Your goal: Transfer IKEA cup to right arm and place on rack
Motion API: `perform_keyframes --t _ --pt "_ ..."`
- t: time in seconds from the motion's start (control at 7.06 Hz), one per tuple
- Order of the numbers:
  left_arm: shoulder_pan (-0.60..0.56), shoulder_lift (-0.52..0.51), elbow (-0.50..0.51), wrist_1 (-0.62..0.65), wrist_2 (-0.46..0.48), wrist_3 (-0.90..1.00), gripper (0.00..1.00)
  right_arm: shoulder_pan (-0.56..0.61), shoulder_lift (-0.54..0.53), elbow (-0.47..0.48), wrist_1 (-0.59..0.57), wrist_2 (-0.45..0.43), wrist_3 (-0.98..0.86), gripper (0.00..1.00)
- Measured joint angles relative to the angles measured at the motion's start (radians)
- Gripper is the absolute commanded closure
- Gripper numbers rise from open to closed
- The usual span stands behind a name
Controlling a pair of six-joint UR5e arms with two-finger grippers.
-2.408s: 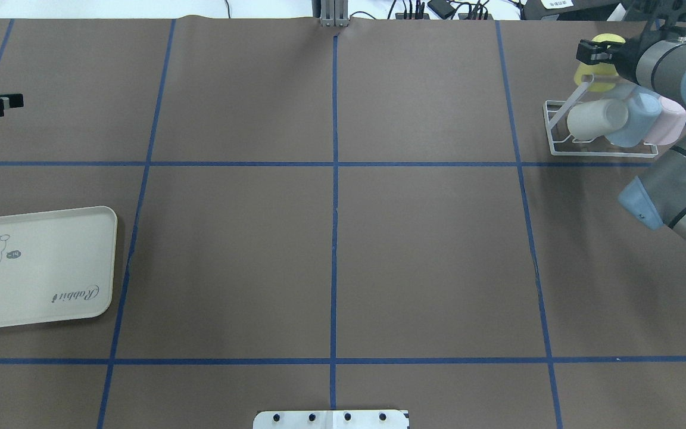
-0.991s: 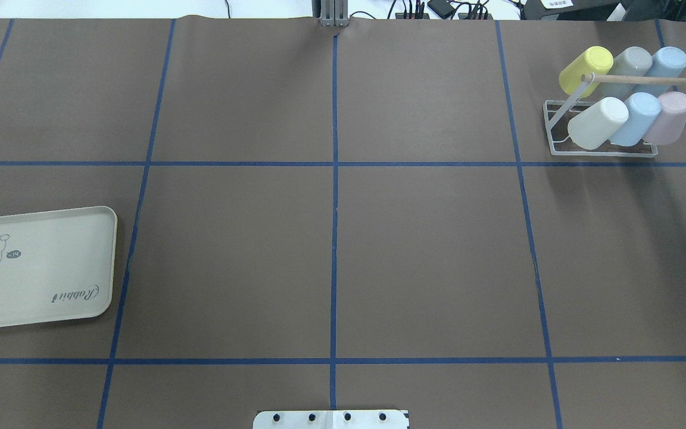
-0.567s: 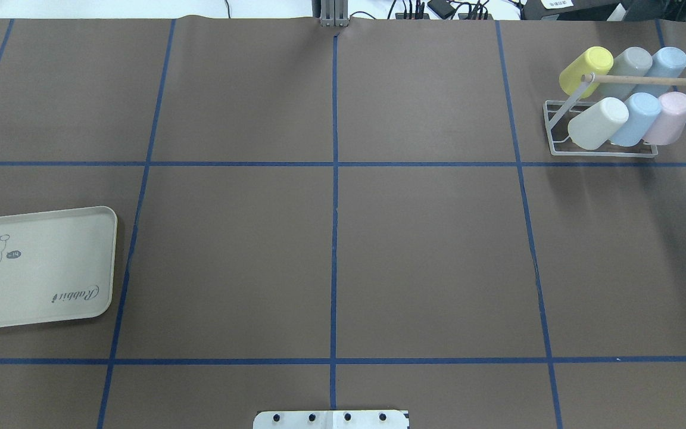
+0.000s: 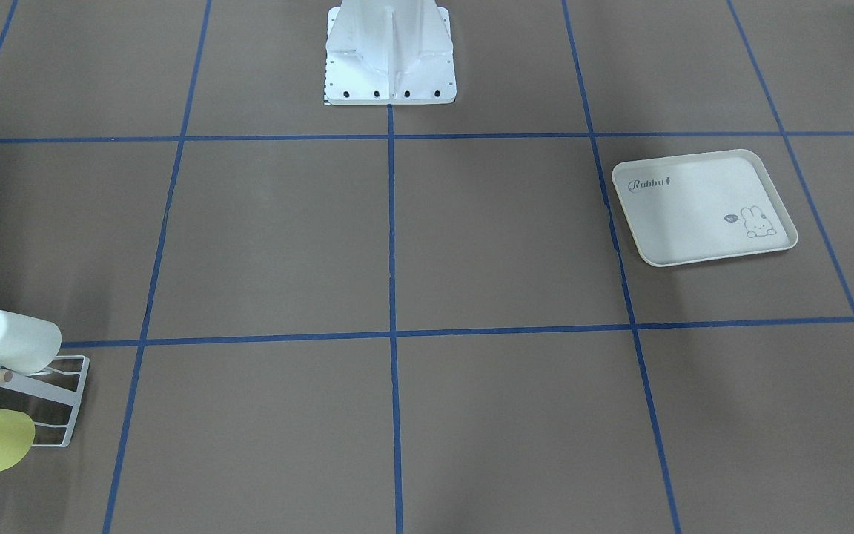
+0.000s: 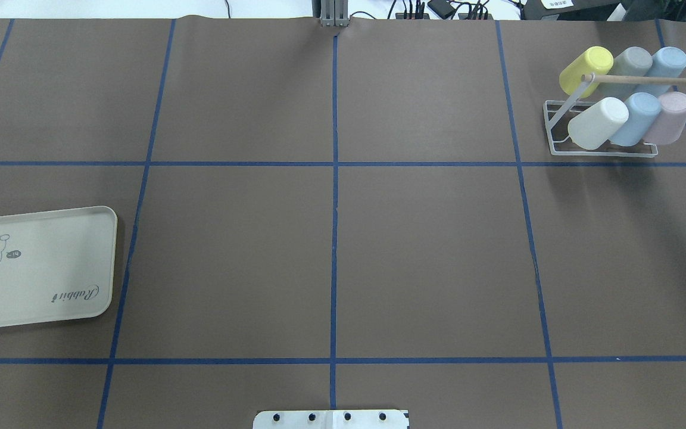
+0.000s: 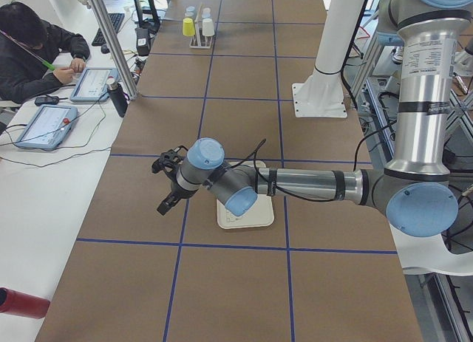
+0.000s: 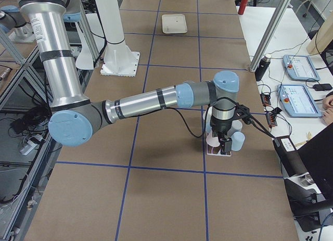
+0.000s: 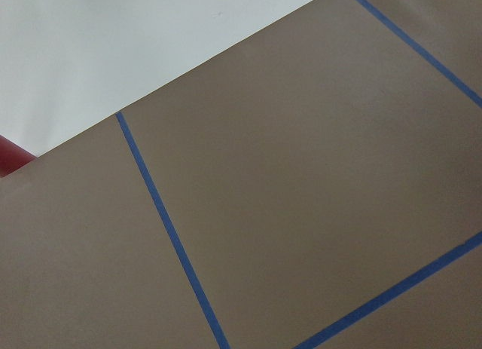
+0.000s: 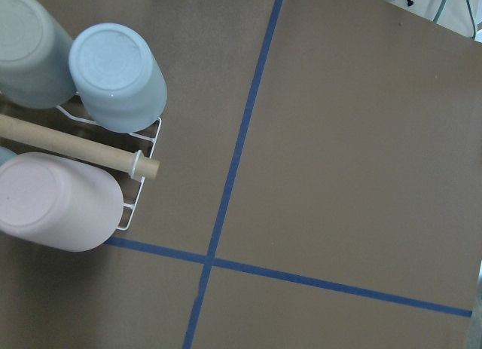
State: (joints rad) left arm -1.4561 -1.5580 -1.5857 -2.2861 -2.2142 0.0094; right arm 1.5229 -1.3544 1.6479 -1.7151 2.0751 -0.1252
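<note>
The white wire rack (image 5: 602, 155) stands at the table's far right with several IKEA cups hung bottom-up on its prongs. The yellow cup (image 5: 585, 68) is at its far left and a white cup (image 5: 596, 122) in front. The front-facing view shows the rack (image 4: 41, 391) at lower left. The right wrist view looks down on a pink cup (image 9: 53, 202), a blue cup (image 9: 117, 78) and the dowel (image 9: 75, 144). My right gripper (image 7: 225, 147) hangs over the rack, my left gripper (image 6: 166, 203) beyond the tray; both are open.
A cream rabbit tray (image 5: 39, 268) lies at the table's left edge with nothing on it. The white robot base (image 4: 390, 67) stands mid-table on my side. A person (image 6: 29, 46) sits at a side desk with tablets. A red object (image 6: 15, 301) lies past the table's left end.
The right arm, earlier over the rack with its gripper at the yellow cup, has left the overhead view. The left gripper has also slid off that view's left edge.
</note>
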Motion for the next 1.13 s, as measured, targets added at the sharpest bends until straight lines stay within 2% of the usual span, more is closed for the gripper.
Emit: perform_keyframes --t 0.28,0.42,0.85,1.13 --pt "-0.038 0.009 -0.014 0.112 0.000 0.133 0.00 -0.016 -0.058 0.012 -0.007 -0.010 0.000 0.00" --pt "-0.064 0.010 -0.018 0.179 0.003 0.207 0.00 -0.017 -0.080 0.007 -0.005 0.019 0.003 0.00" --pt "-0.134 0.003 -0.023 0.415 0.015 0.381 0.00 -0.018 -0.112 -0.065 -0.002 0.274 0.009 0.00" --pt "-0.145 0.012 -0.017 0.493 0.010 0.403 0.00 -0.018 -0.123 -0.074 -0.007 0.363 0.010 0.00"
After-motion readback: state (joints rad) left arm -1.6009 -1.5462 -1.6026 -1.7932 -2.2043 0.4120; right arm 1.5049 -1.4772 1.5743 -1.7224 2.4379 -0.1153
